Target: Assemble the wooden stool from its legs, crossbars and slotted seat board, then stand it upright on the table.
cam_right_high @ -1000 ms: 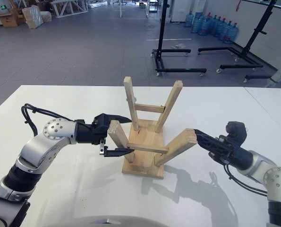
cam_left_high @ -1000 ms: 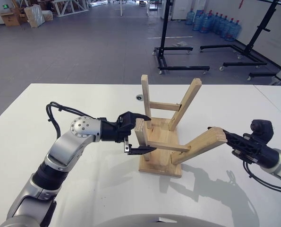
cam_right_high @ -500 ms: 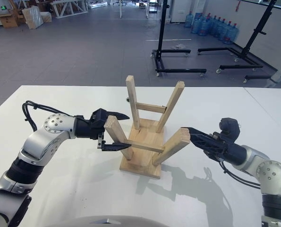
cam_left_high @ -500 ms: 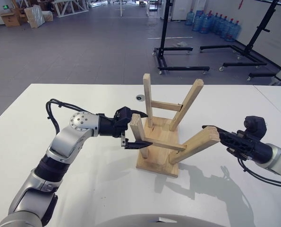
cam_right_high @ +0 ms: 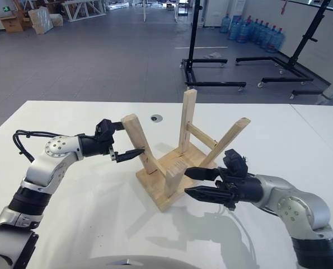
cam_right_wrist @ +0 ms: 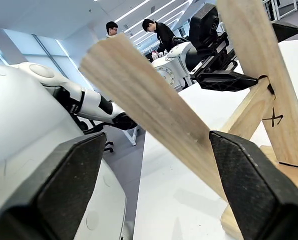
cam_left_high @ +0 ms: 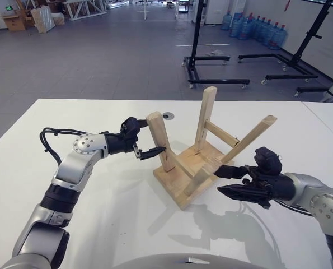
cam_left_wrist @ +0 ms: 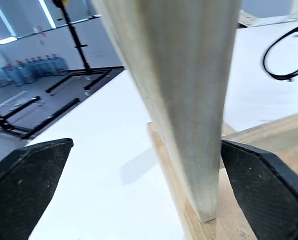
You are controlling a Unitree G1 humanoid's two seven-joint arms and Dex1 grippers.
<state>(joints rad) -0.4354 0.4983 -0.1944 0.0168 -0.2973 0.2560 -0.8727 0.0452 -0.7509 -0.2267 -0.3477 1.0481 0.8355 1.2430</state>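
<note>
Grey concrete floor (cam_left_high: 99,56) runs back through a wide hall behind the white table (cam_left_high: 99,224), with black wheeled stands (cam_left_high: 216,56) parked in the middle distance, a row of blue water bottles (cam_left_high: 256,25) along the far wall and cardboard boxes (cam_left_high: 18,19) in the far left corner. On the table, a small round fitting (cam_left_high: 167,116) sits in the top just behind the stool, and a black cable (cam_left_high: 54,130) loops off the left arm. The wooden stool (cam_left_high: 202,162) sits upside down at the table's centre, its seat board (cam_left_high: 172,180) down on the surface and turned corner-on to the robot, four legs splayed upward and joined in pairs by crossbars (cam_left_high: 222,133). The left pincer (cam_left_high: 156,137) comes in from the left with its fingers spread to either side of the near left leg (cam_left_high: 158,129), the lower fingertip right against the wood and the upper one partly hidden behind it; the left wrist view shows a clear gap on one side. The right pincer (cam_left_high: 216,183) reaches in from the right, fingers spread just short of the front leg (cam_left_high: 197,179), which leans toward the robot; in the right wrist view that leg crosses slantwise beyond the two pads, partly behind one and free of the other. Both arms hang low over the table, the stool between them
</note>
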